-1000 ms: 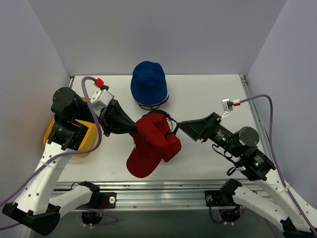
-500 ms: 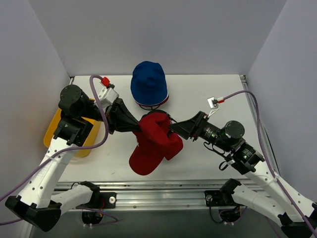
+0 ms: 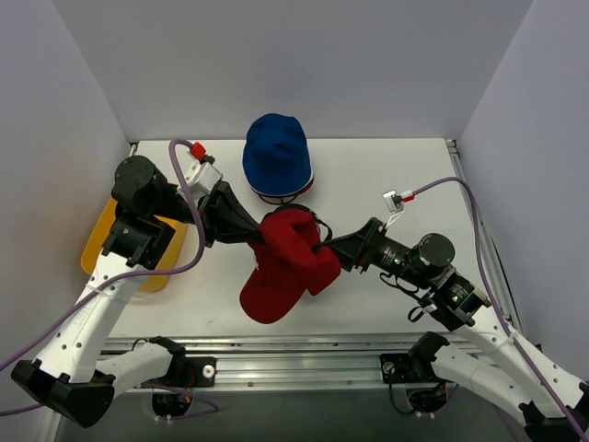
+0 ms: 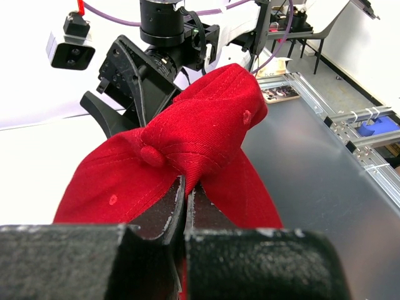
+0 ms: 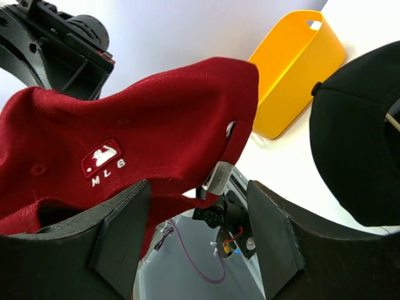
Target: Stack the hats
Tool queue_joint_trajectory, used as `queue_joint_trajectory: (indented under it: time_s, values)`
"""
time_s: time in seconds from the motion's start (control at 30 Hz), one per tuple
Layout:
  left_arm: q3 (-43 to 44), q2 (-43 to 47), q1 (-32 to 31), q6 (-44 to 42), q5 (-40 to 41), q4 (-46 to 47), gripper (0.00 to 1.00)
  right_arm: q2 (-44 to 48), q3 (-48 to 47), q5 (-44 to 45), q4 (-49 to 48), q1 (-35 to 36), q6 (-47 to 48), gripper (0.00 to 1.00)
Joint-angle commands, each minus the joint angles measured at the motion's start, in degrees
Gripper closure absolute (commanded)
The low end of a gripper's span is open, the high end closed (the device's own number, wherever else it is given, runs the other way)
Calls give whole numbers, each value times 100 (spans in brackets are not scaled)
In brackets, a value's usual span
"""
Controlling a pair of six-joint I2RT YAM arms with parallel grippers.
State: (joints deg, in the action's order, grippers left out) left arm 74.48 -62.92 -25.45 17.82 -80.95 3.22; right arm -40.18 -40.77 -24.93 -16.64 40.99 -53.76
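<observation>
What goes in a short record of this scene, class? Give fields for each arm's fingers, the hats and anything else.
left fingers: shut, pinching the crown of the red cap
right fingers: open, around the cap's back edge
red cap: hanging between the two arms
blue hat: on the far side of the table, untouched
yellow tub: at the left, beside the left arm

Red cap (image 3: 287, 267), white MLB logo (image 5: 103, 161); blue hat (image 3: 276, 152), white-red trim, beyond left claw (image 3: 256, 238); yellow tub (image 5: 294, 69) behind it.
</observation>
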Motion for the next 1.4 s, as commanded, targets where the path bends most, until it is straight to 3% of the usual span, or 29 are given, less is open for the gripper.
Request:
queue_joint_trajectory:
  time_s: [0.0,0.23,0.33,0.43,0.57,0.6,0.73,0.77,0.87,0.9,1.2,1.37]
  values:
    - [23,-28,-56,-130,-88,337,98,46,-9,-241,-524,49,41,42]
    - [23,-89,-118,-148,-88,372,98,-165,-44,-311,-595,111,111,43]
    - [14,-98,-118,-156,-105,381,98,-227,-71,-214,-594,111,129,49]
    - [14,-116,-118,-183,-123,355,98,-253,-150,-22,-542,111,172,66]
    - [145,-221,-74,-559,-79,-179,98,-402,-466,541,-121,111,567,97]
    - [216,-256,-39,-691,-62,-330,98,-455,-649,637,46,111,751,100]
    - [602,-493,250,-1710,201,-2153,98,-613,-1072,1322,214,111,1217,100]
    - [690,-511,260,-2304,333,-2499,98,-700,-1186,1420,258,111,1323,100]
    - [937,-564,260,-3107,1035,-3440,98,-964,-1643,1666,443,111,1666,100]
    - [963,-555,260,-3170,1202,-3512,81,-1043,-1749,1667,478,111,1754,100]
    - [718,-204,251,-3522,2776,-3838,79,-2124,-2514,1369,399,111,2247,100]
    - [270,235,251,-3461,3216,-3636,63,-2363,-2541,1104,223,128,2080,100]
